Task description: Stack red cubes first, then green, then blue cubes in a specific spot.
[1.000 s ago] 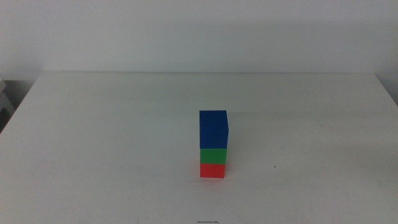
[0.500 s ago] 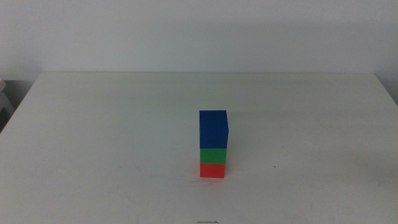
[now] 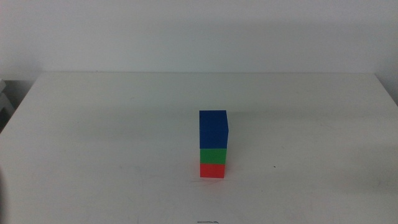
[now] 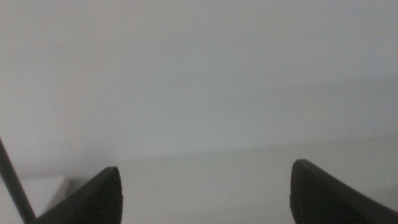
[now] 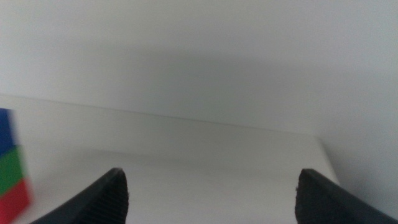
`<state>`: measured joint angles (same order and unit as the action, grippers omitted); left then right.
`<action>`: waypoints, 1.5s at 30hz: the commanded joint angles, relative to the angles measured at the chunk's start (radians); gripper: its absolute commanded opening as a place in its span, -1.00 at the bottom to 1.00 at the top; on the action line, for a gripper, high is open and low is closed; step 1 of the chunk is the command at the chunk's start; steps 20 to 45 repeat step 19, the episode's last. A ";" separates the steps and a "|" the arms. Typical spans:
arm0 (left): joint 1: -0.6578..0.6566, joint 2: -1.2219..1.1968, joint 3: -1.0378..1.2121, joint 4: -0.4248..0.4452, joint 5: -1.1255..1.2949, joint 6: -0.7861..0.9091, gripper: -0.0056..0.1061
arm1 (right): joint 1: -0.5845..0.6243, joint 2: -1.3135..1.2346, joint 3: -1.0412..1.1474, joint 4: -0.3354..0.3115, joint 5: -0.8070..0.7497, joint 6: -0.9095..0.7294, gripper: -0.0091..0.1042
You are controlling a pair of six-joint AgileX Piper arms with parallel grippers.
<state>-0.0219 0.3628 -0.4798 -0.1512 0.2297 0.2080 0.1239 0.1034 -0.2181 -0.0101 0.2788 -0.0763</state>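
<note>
Nothing on the desk has moved since the earlier frames: the stack stands exactly where it did and no arm shows in the middle view. Going left to right, the left gripper (image 4: 205,193) is sinking off to the left of the desk (image 3: 93,124), its jaws set wide apart with nothing between them, looking only at bare white surface and wall. Right of centre on the desk stands the finished tower: the red cube (image 3: 212,170) at the bottom on the white top, the green cube (image 3: 212,156) sitting on it, and the blue cube (image 3: 213,129) on top, all three upright and squarely in line. Off to the right, the right gripper (image 5: 211,193) is also sinking with its jaws spread wide and empty, and its wrist view catches the stack at the picture's edge, well apart from the jaws. Judging by this, the stacking looks complete; the next move calls only for both arms to keep clear of the tower.
</note>
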 commanded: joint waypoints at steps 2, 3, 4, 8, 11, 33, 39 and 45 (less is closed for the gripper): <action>0.002 -0.048 0.135 -0.007 -0.168 -0.002 0.73 | -0.094 -0.039 0.025 -0.004 -0.085 -0.009 0.77; 0.002 -0.070 0.188 -0.007 -0.187 -0.002 0.73 | -0.116 -0.052 0.044 -0.006 -0.086 -0.009 0.77; 0.002 -0.094 0.228 -0.009 -0.195 -0.002 0.73 | -0.131 -0.064 0.060 -0.006 -0.088 -0.009 0.77; 0.002 -0.199 0.377 -0.032 -0.183 -0.002 0.73 | -0.176 -0.098 0.132 -0.005 -0.087 -0.009 0.77; 0.002 -0.278 0.447 -0.054 -0.186 -0.002 0.73 | -0.179 -0.128 0.175 -0.005 -0.087 -0.009 0.77; 0.002 -0.398 0.505 -0.054 -0.156 -0.002 0.73 | -0.179 -0.136 0.229 0.000 -0.076 -0.009 0.77; 0.002 -0.398 0.505 -0.054 -0.156 -0.002 0.73 | -0.179 -0.136 0.229 0.000 -0.076 -0.009 0.77; 0.002 -0.398 0.505 -0.054 -0.156 -0.002 0.73 | -0.179 -0.136 0.229 0.000 -0.076 -0.009 0.77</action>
